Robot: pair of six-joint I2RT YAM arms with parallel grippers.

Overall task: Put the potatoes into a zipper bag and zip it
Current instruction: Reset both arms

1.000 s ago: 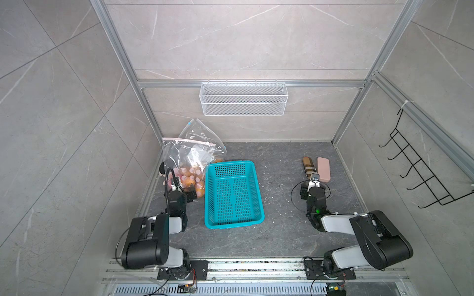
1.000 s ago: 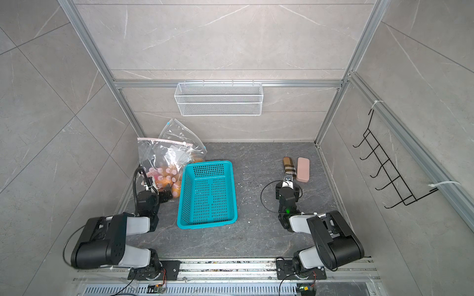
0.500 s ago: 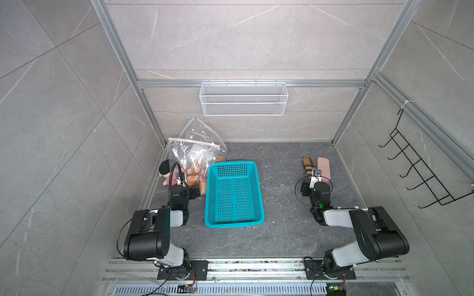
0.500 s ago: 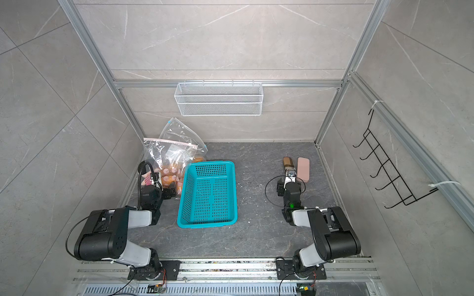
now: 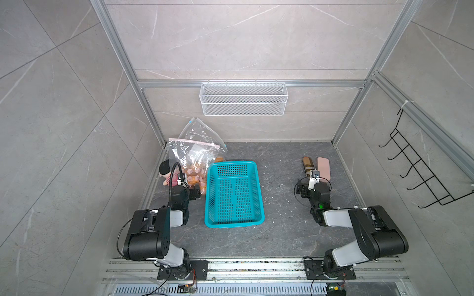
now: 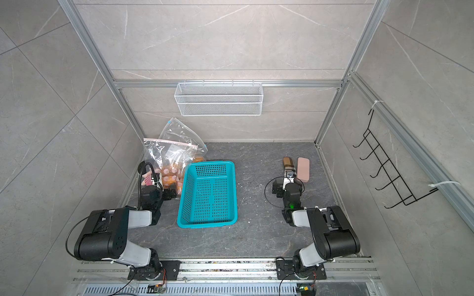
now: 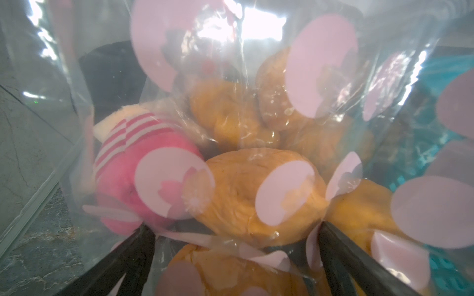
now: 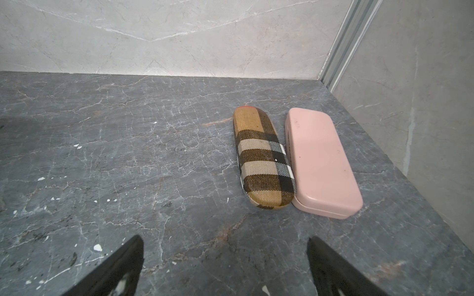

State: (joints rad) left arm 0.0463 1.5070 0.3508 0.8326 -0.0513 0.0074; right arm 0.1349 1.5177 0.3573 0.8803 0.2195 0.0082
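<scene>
With left gripper [image 7: 234, 226] and right gripper [image 8: 225, 238] both spread empty, the zipper bag [image 5: 196, 153] of potatoes [image 7: 256, 197] is judged heavy, limp, best pinched along its pink strip [image 5: 193, 142].

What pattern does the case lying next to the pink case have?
Plaid: the case has tan, cream and black checks, clearest in the right wrist view.
</scene>
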